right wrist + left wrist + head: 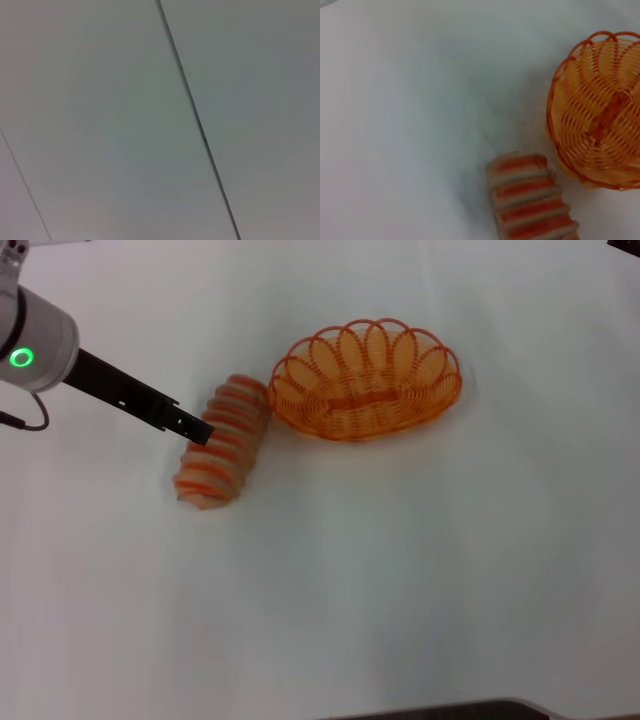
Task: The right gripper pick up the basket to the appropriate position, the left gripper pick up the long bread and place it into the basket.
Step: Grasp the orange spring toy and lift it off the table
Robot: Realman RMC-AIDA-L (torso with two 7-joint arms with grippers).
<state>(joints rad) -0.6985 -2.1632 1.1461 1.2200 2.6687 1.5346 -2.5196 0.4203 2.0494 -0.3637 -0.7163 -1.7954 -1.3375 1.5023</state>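
Observation:
The long bread [222,443] lies on the white table, pale tan with orange stripes, its far end close to the basket's left end. The orange wire basket [365,380] stands upright and empty just right of it. My left gripper [192,427] reaches in from the left on its silver wrist, its tip at the bread's left side. The left wrist view shows one end of the bread [530,200] and part of the basket [600,115] with a narrow gap between them. The right gripper is out of view.
The white table [400,570] spreads around both objects. A dark edge [450,710] runs along the near side. The right wrist view shows only a pale surface with a thin dark line [197,120].

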